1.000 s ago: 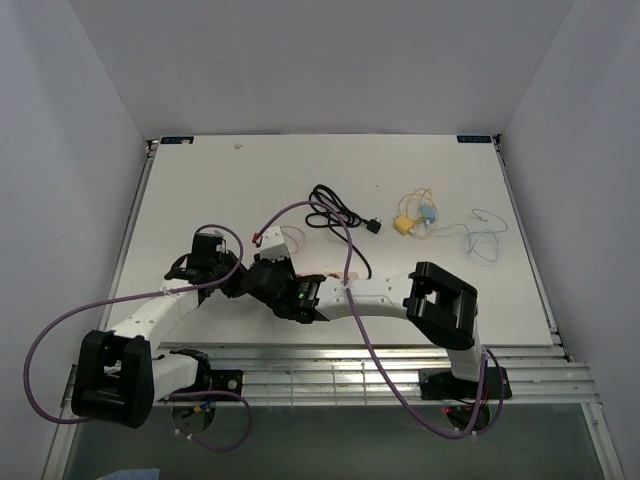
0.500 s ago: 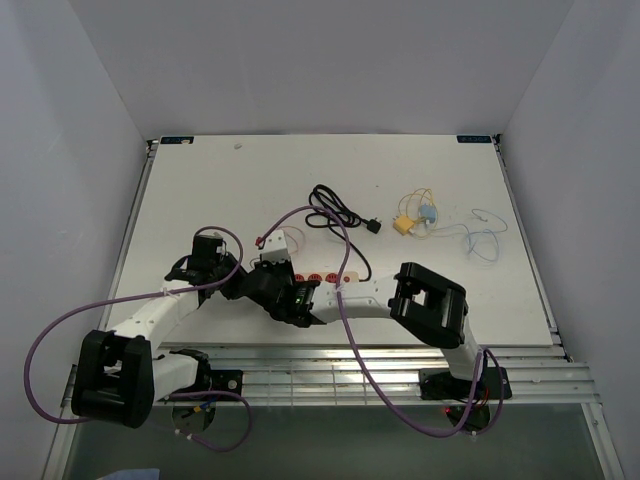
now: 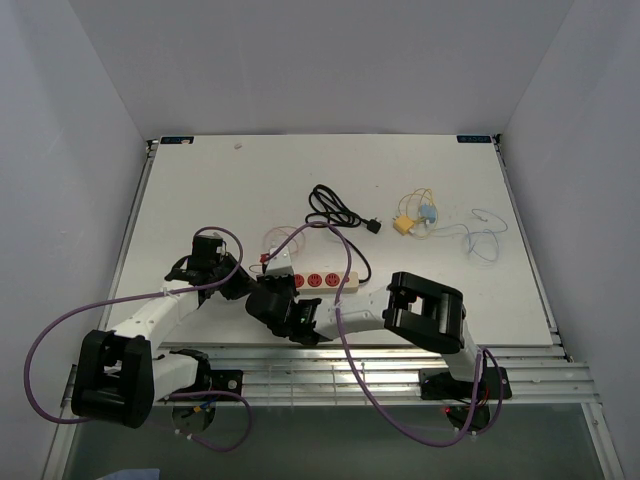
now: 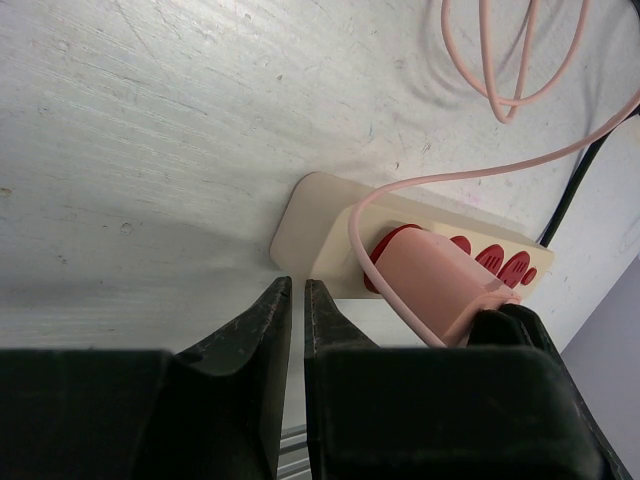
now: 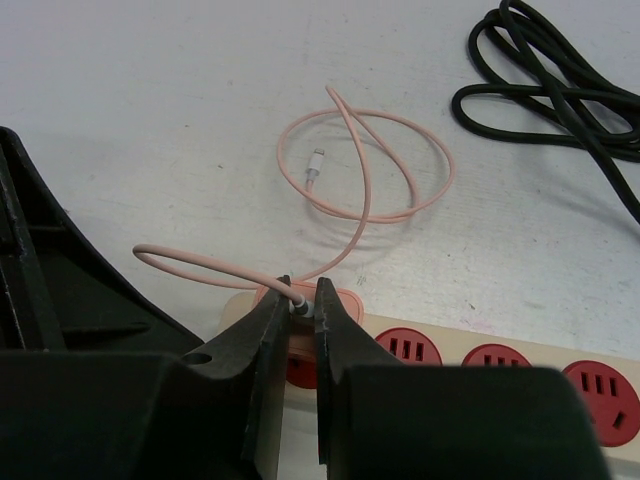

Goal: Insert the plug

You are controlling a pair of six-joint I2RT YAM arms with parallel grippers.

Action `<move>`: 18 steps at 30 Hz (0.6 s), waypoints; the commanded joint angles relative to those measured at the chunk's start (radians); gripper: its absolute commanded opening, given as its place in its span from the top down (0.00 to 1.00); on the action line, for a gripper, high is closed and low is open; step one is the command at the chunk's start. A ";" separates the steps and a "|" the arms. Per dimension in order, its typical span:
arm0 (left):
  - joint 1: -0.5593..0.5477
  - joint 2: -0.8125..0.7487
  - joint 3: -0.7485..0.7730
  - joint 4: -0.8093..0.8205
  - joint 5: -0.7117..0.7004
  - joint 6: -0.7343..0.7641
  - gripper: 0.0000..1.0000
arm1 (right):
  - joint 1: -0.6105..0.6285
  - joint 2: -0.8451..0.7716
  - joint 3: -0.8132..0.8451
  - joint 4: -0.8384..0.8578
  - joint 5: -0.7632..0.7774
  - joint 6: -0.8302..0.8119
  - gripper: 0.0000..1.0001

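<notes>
A beige power strip (image 3: 325, 281) with red sockets lies left of centre. A pink plug (image 3: 279, 265) stands upright in its leftmost socket; the left wrist view shows the plug (image 4: 425, 285) seated in the strip (image 4: 320, 225). My right gripper (image 3: 273, 291) is above it, its jaws nearly closed (image 5: 302, 292) on the cable stub on the plug's top (image 5: 345, 300). My left gripper (image 3: 240, 287) is shut and empty (image 4: 297, 290), low on the table just off the strip's left end.
The plug's pink cable (image 5: 365, 165) loops on the table behind the strip (image 5: 448, 330). A coiled black cable (image 3: 335, 212) lies further back. Yellow and blue wires (image 3: 420, 218) lie at the back right. The table's slatted near edge (image 3: 350, 360) runs under both arms.
My right arm has drawn back toward the near edge, uncovering the strip's red sockets. The left arm has barely moved.
</notes>
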 commanded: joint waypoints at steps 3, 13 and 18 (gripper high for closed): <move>-0.004 -0.019 0.000 0.005 -0.013 -0.001 0.77 | 0.052 0.139 -0.106 -0.139 -0.255 0.146 0.92; -0.004 -0.011 0.007 0.005 -0.017 -0.001 0.77 | 0.085 0.234 -0.085 -0.089 -0.323 0.100 0.92; -0.004 -0.009 0.009 0.004 -0.022 0.001 0.77 | 0.102 0.225 -0.111 -0.098 -0.320 0.142 0.92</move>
